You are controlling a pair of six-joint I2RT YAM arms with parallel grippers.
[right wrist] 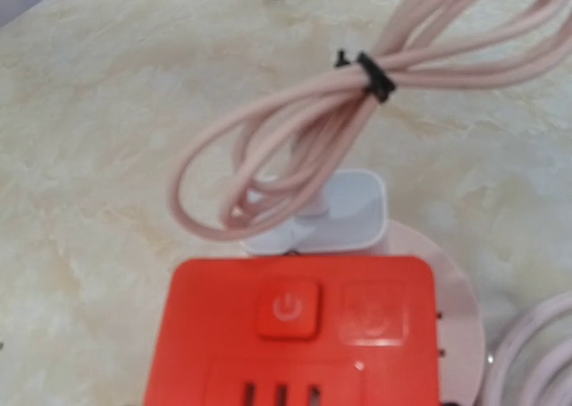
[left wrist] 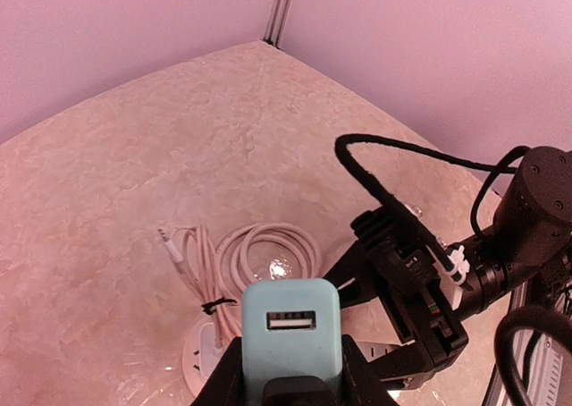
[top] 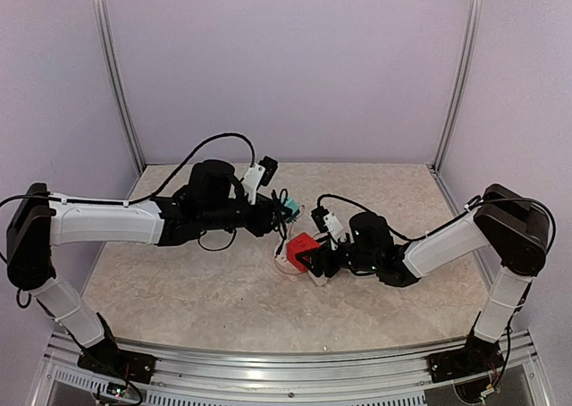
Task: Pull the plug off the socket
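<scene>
We see a beige, marbled table point(top: 179, 290) spreading beneath both pairs of jaws and running well beyond them to the back wall point(top: 286, 66), which is plain and pale lilac. Side walls point(top: 45, 84) of the same colour close in to the left and right of the jaws. Two slim metal posts point(top: 116, 75) stand in the far corners, behind the jaws. A ribbed aluminium rail point(top: 286, 370) edges the table on the near side. The light is soft and even, and the shadows under the jaws are faint.

A robotics lab test cell: plain lilac walls point(top: 286, 66) and aluminium posts point(top: 114, 75) enclose a marble-patterned tabletop point(top: 197, 290), with two robot arms point(top: 107, 223) bolted to a metal rail point(top: 286, 366)
</scene>
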